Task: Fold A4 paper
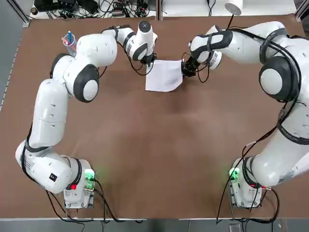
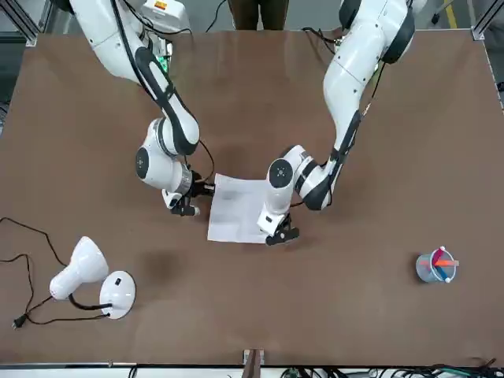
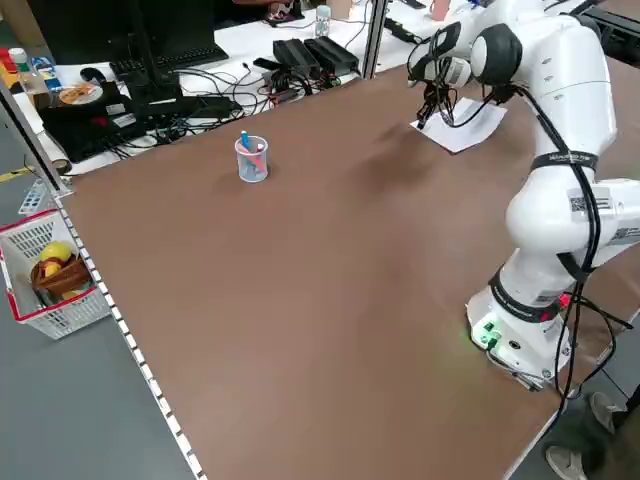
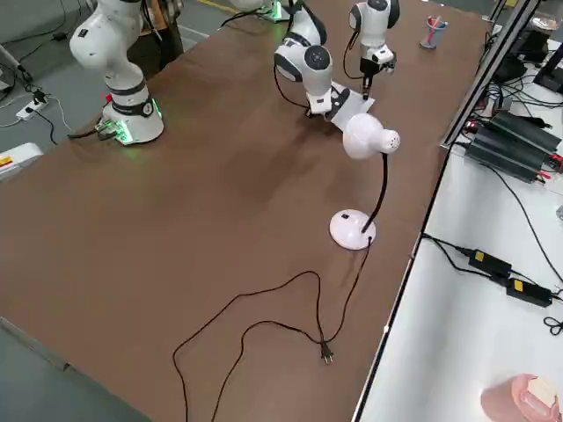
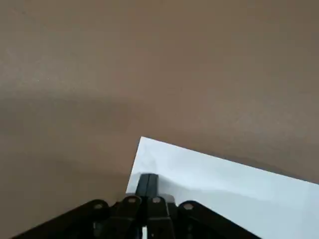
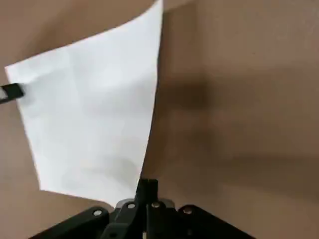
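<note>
a4 paper (image 1: 163,76): white sheet toward the far side of the brown table (image 1: 145,145) from the robot's bases, between the two claws. its outline bends along the side by the right claw, with a dark shadow beside that edge in the right wrist view.

left claw (image 2: 282,237): low at the sheet's far corner on the robot's left. fingers (image 5: 147,185) together, tips over the white surface just inside the corner; paper shows to either side of them.

right claw (image 2: 190,207): at the sheet's opposite side, on the robot's right. clamped on the paper's margin, finger ends (image 6: 148,189) closed; the sheet runs from there across to the left claw, gently curved.

surroundings: desk lamp (image 2: 85,269) on the table, off to the robot's right and well apart from the paper, round white base down, dark cord trailing in loops. cup (image 2: 435,266) of coloured pens upright on the table, off to the robot's left, also well apart. white basket (image 3: 55,285) with red trim beside the table, brown bowl (image 3: 62,275) inside it. a person's legs (image 2: 258,12) at the robot's side of the table.
</note>
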{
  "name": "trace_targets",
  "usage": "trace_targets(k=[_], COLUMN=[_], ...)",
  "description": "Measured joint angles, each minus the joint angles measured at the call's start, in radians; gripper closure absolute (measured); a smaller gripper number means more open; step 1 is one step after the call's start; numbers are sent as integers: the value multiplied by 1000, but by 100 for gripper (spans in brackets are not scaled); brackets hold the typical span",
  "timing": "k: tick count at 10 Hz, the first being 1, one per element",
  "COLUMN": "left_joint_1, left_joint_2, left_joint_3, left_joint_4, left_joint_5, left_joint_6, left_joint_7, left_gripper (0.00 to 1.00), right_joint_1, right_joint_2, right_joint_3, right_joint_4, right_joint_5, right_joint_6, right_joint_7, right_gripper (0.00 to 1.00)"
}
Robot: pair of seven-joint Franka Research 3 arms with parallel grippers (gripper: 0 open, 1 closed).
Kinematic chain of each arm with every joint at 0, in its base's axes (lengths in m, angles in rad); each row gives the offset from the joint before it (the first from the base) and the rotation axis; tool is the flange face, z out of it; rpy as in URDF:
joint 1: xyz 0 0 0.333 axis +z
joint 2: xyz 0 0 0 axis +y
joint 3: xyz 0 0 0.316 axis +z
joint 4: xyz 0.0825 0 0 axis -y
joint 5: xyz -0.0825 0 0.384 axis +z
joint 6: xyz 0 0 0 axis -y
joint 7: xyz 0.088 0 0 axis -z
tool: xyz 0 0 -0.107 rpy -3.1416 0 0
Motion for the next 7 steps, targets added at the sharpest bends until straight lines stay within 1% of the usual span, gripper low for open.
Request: trace_targets(k=[2,7], left_joint_1=[0,0], left_joint_2=[0,0], left_joint_3=[0,0], left_joint_4=[0,-1], left_joint_5=[0,0], left_joint_6=[0,1], left_joint_7=[-1,-2], left_gripper=[99,99], right_joint_1=[-3,-5], right_joint_2=[-19,-23], right_joint_3=[10,59], right_joint_4=[1,8], right_joint_5=[6,56], right_joint_6=[-17,-16], right_joint_7=[0,-1], right_gripper=[98,97])
